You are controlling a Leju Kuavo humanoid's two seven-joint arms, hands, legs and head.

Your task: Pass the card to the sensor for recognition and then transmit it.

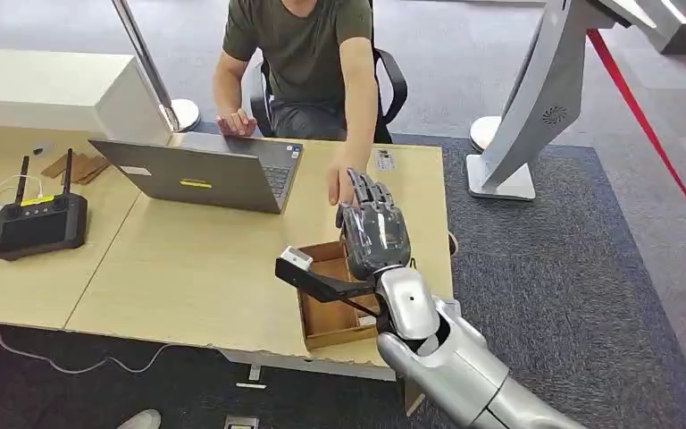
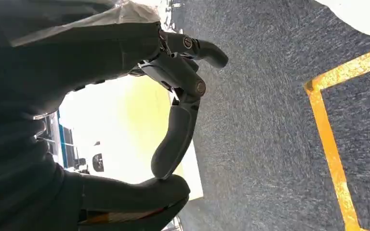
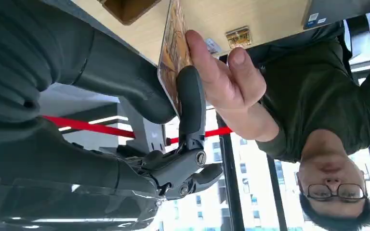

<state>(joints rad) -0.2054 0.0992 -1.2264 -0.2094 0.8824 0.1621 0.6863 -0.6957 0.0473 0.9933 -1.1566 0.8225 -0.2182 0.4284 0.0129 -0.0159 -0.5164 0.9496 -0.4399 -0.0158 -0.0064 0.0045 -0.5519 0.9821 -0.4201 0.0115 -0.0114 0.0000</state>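
Note:
My right hand (image 1: 373, 234) is raised over the table's right part, above a wooden box (image 1: 326, 329). In the right wrist view it pinches a patterned card (image 3: 173, 53) between thumb and a dark finger (image 3: 191, 103). A seated person in a green shirt (image 1: 299, 40) reaches across, and their hand (image 3: 226, 77) also holds the card's far side; the same person's hand (image 1: 343, 186) shows just beyond my fingers. A small flat device (image 1: 384, 161) lies on the table (image 1: 188, 268) near them. My left hand (image 2: 173, 125) hangs over dark carpet, fingers curled to the thumb, holding nothing.
An open grey laptop (image 1: 205, 174) stands mid-table in front of the person. A black controller with two antennas (image 1: 40, 223) and cables sit at the left. A white stand (image 1: 536, 98) is on the carpet to the right, and a red strap is stretched above the floor there.

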